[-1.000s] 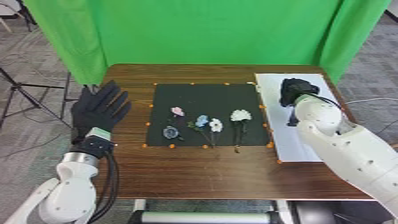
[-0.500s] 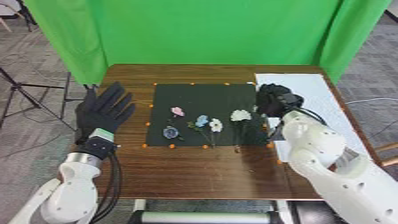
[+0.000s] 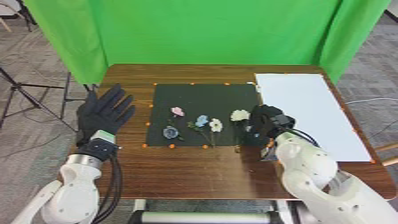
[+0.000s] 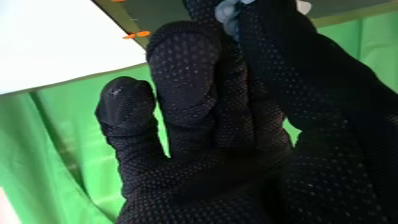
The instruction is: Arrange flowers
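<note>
Landmark: dark rectangular mat (image 3: 197, 95) on the brown wooden surface (image 3: 204, 175). Right hand (image 3: 266, 120) over the mat's right edge, fingers curled, pinching a pale blue flower (image 4: 229, 14) between thumb and fingers. Left hand (image 3: 104, 115) beside the mat's left side, fingers straight and spread wide. On the mat's near half lie a small pink flower (image 3: 177, 111), a grey-blue round flower (image 3: 171, 132), a light blue flower (image 3: 202, 120), a small white flower (image 3: 216, 125) and a fuller white bloom (image 3: 240, 115). White rectangular sheet (image 3: 306, 110) lies right of the mat.
</note>
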Controlling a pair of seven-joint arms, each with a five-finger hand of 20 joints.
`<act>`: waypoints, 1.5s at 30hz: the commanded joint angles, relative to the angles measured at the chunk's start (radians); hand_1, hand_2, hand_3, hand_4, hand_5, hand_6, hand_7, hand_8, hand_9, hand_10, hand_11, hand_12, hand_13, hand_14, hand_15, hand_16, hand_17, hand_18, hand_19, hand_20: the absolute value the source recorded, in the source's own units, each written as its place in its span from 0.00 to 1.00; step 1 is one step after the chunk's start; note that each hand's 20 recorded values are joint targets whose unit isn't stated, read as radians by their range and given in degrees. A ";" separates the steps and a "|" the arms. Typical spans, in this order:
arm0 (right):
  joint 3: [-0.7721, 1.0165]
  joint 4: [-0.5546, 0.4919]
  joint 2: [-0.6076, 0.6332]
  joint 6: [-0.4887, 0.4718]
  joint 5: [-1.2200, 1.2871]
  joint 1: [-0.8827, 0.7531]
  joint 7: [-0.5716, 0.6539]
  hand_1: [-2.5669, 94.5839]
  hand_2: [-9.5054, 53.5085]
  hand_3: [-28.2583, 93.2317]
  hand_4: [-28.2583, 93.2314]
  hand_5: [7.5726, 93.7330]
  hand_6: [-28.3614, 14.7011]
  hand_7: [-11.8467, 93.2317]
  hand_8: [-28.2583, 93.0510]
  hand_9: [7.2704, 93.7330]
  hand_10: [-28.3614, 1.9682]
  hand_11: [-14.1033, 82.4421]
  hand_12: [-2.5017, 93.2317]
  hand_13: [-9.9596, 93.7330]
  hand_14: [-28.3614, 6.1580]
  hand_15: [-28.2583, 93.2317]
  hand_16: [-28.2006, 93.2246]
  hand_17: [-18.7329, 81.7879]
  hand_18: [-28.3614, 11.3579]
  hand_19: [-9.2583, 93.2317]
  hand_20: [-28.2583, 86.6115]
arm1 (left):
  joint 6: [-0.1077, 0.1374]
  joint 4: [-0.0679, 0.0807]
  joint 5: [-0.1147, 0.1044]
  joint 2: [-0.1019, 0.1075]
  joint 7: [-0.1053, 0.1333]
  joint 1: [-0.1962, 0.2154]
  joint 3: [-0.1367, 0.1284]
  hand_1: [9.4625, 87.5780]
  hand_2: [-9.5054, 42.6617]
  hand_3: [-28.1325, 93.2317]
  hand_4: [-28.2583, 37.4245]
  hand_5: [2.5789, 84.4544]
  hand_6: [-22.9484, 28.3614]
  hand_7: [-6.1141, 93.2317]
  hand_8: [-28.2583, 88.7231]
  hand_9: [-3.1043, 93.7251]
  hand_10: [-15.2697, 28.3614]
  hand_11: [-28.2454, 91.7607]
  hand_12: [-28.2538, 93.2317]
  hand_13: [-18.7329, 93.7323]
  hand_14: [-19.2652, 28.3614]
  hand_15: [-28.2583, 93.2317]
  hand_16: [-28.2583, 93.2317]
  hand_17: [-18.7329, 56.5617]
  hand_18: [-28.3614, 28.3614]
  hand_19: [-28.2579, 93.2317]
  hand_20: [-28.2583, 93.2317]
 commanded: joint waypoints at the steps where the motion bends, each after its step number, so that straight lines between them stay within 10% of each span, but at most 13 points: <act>1: 0.010 0.001 -0.008 -0.009 -0.021 -0.012 -0.013 0.63 0.00 0.82 0.00 0.80 0.66 0.36 0.26 0.96 0.68 0.23 0.44 0.85 0.67 0.69 0.57 0.62 0.18 1.00 0.58 | 0.017 -0.013 -0.013 -0.012 0.012 0.021 -0.001 0.21 0.42 0.81 0.00 0.46 0.58 0.25 0.15 0.38 0.62 0.40 0.32 0.36 0.70 0.55 0.17 0.17 0.76 0.52 0.31; 27: 0.064 -0.092 -0.018 -0.050 0.021 -0.027 0.016 0.39 0.00 0.83 0.00 0.70 0.61 0.29 0.14 0.81 0.50 0.38 0.24 0.80 0.58 0.72 0.49 0.60 0.13 1.00 0.57 | 0.020 -0.013 -0.023 -0.030 0.021 0.035 -0.016 0.17 0.46 0.79 0.00 0.46 0.58 0.25 0.15 0.38 0.63 0.40 0.32 0.36 0.70 0.55 0.17 0.17 0.76 0.53 0.31; 31: 0.120 -0.074 -0.024 0.149 0.053 -0.056 -0.062 0.32 0.00 0.82 0.02 0.70 0.59 0.28 0.14 0.80 0.48 0.38 0.23 0.80 0.55 0.72 0.49 0.60 0.14 1.00 0.57 | -0.002 -0.010 -0.006 -0.034 0.010 0.039 -0.035 0.17 0.46 0.79 0.00 0.46 0.58 0.25 0.15 0.38 0.63 0.40 0.32 0.36 0.70 0.55 0.17 0.17 0.76 0.53 0.31; 43: 0.462 -0.038 -0.161 0.232 0.568 -0.224 -0.489 0.18 0.27 0.86 0.01 0.37 0.54 0.22 0.16 0.40 0.36 0.21 0.16 0.47 0.33 0.49 0.36 0.41 0.21 0.62 0.42 | -0.075 -0.051 0.095 -0.036 -0.010 0.150 -0.157 0.17 0.46 0.78 0.00 0.45 0.56 0.22 0.15 0.38 0.62 0.38 0.31 0.36 0.67 0.51 0.16 0.17 0.75 0.52 0.31; 45: 0.476 -0.026 -0.189 0.229 0.674 -0.232 -0.561 0.15 0.28 0.87 0.00 0.33 0.56 0.21 0.16 0.36 0.38 0.20 0.16 0.43 0.33 0.46 0.35 0.38 0.22 0.57 0.41 | -0.159 -0.039 0.064 -0.059 -0.019 0.180 -0.189 0.17 0.46 0.77 0.00 0.44 0.56 0.21 0.15 0.37 0.62 0.37 0.30 0.36 0.67 0.49 0.16 0.18 0.75 0.51 0.30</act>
